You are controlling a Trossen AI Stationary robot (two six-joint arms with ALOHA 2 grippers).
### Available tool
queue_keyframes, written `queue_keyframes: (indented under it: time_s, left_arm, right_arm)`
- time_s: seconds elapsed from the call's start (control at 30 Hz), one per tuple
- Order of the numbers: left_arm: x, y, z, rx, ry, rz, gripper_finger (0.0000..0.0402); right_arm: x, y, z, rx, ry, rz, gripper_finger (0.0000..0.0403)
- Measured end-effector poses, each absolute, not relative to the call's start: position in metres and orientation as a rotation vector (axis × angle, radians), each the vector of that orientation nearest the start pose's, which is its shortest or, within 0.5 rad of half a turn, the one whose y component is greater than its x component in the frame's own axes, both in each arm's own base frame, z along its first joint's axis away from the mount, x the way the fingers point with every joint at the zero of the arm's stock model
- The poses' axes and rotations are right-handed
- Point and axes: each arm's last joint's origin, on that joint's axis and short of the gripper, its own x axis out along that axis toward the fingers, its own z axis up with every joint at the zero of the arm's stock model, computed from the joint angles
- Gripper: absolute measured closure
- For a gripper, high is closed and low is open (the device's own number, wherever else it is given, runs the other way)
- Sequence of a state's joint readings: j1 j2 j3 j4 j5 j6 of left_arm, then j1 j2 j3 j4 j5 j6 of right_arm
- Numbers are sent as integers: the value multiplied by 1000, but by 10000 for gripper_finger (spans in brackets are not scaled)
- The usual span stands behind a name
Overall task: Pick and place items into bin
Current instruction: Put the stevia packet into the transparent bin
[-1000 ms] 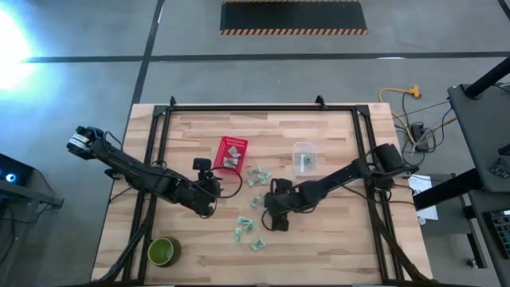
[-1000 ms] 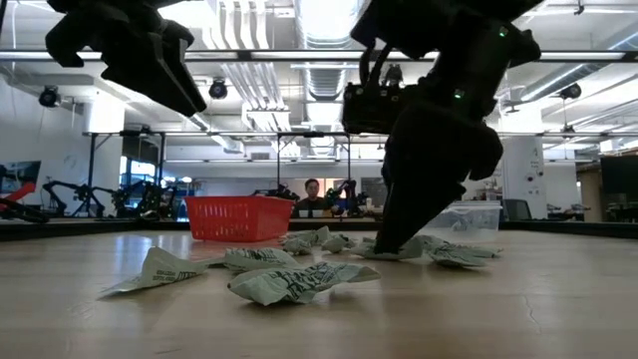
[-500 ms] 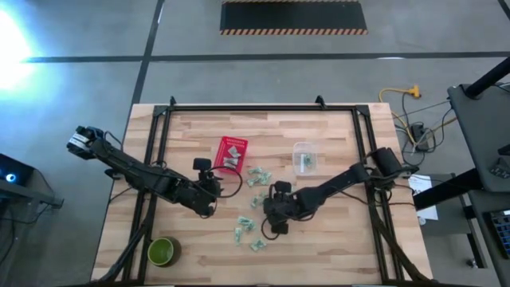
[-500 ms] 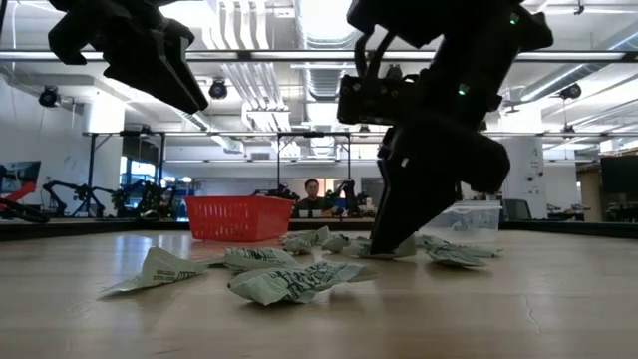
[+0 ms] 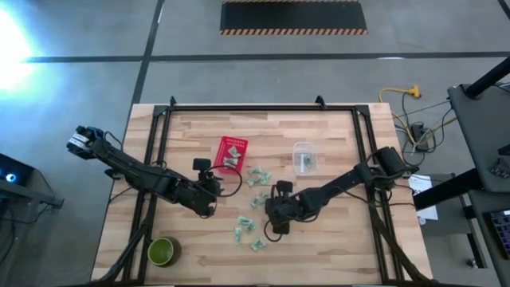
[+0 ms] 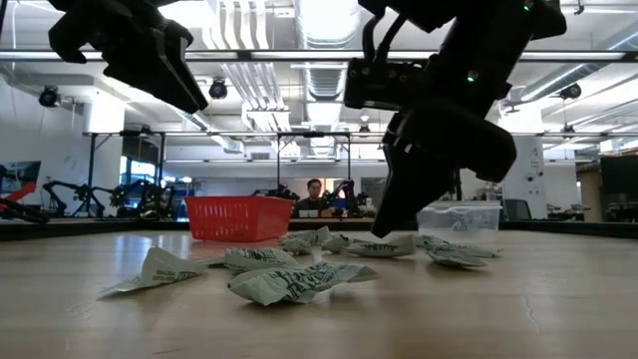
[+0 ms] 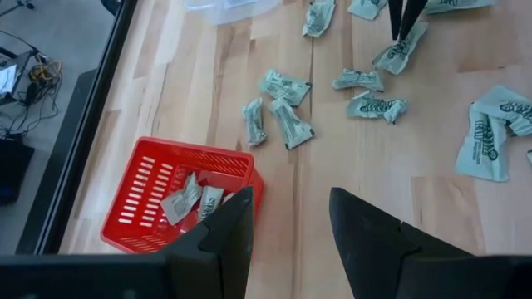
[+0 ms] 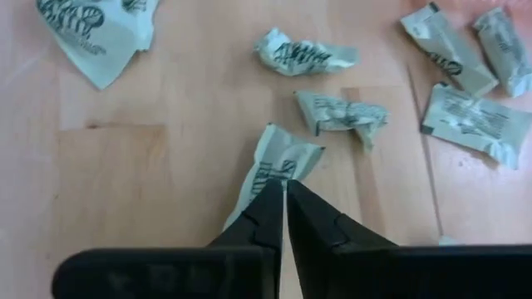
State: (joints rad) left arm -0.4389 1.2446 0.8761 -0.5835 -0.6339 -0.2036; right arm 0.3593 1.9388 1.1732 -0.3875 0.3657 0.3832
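Several small pale green-and-white packets point(image 5: 256, 177) lie scattered on the wooden table's middle point(image 8: 307, 56). The red basket point(image 5: 230, 154) stands at the far centre-left with a few packets lying inside point(image 7: 189, 199). My right gripper point(image 8: 284, 189) stands low over a packet at the table's middle and is shut and empty. My left gripper point(image 7: 291, 232) hovers open and empty above the table point(image 5: 211, 195), just near of the basket. My right gripper holds its two fingertips shut just above a crumpled packet point(image 8: 264, 184). The fingers slant down at it from above and from the table's right. The packet reaches out past the fingertips, lying on the wood.
A clear plastic container point(image 5: 304, 157) stands right of the basket at the far centre. A round green bowl point(image 5: 162, 252) sits at the near left corner. A black frame rims the table point(image 5: 263, 108). Bare wood lies along the near edge and on the right.
My right gripper has shut its fingers above the packet under it, rolling its wrist a little as it did, and its tips now stand slightly higher off the wood. The other packets lie as before.
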Motion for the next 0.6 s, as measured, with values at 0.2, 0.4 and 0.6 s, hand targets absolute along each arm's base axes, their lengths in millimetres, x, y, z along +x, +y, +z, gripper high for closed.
queue_keyframes:
  time_s: [0.2,0.4,0.6]
  left_arm:
    - [223,-87,247,295,791,258,260]
    - [222,-88,247,296,790,253,260]
    - [222,-88,247,280,788,259,260]
  right_arm:
    - [350,124,136,-49,1064,-175,342]
    - [350,123,135,-23,1069,-177,260]
    - [348,122,131,-14,1078,-188,219]
